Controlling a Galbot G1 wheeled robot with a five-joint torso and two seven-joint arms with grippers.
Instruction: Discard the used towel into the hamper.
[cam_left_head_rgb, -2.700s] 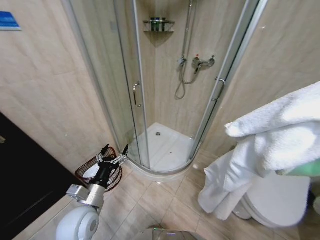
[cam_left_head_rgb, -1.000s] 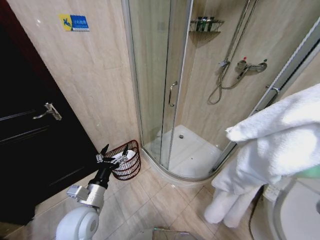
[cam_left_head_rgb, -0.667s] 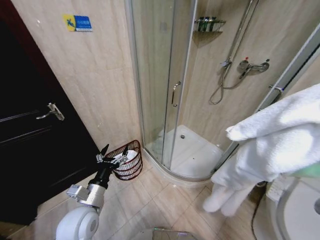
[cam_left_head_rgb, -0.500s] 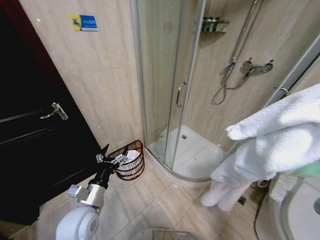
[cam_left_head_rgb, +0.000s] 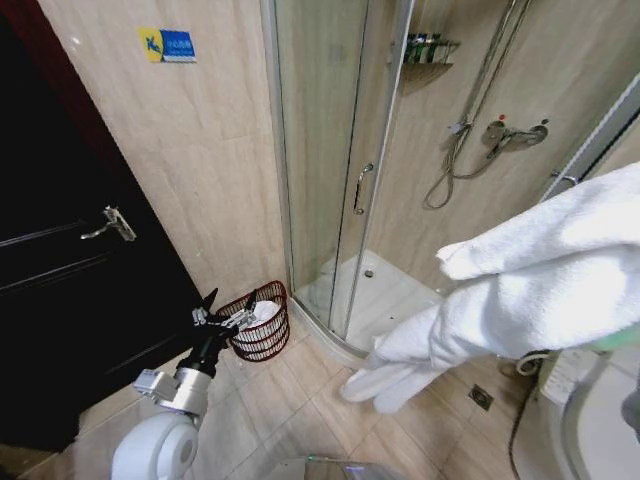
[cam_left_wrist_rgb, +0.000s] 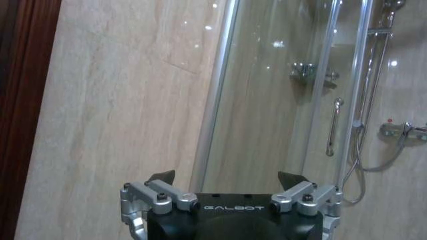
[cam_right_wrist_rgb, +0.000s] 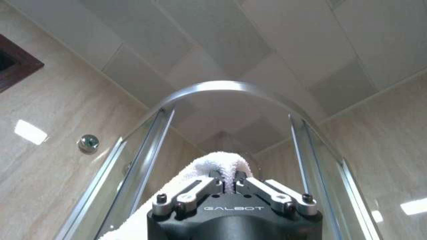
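A white towel (cam_left_head_rgb: 540, 290) is held up to the right of the shower stall (cam_left_head_rgb: 400, 180), with its loose end hanging toward the tiled floor (cam_left_head_rgb: 300, 400) in front of the stall. In the right wrist view a fold of the towel (cam_right_wrist_rgb: 217, 172) is seen pinched between the closed fingers of the right claw (cam_right_wrist_rgb: 230, 185), beneath the curved top rail of the stall.

The hamper (cam_left_head_rgb: 256, 322) stands on the floor just left of the stall, against the beige wall and near the dark door (cam_left_head_rgb: 70, 280). Something white is seen inside it.

The left claw (cam_left_head_rgb: 226, 306) is held low, left of the stall and in front of the hamper, with its fingers spread apart and nothing between them. In the left wrist view the left claw (cam_left_wrist_rgb: 227, 178) is pointed toward the stall's glass.
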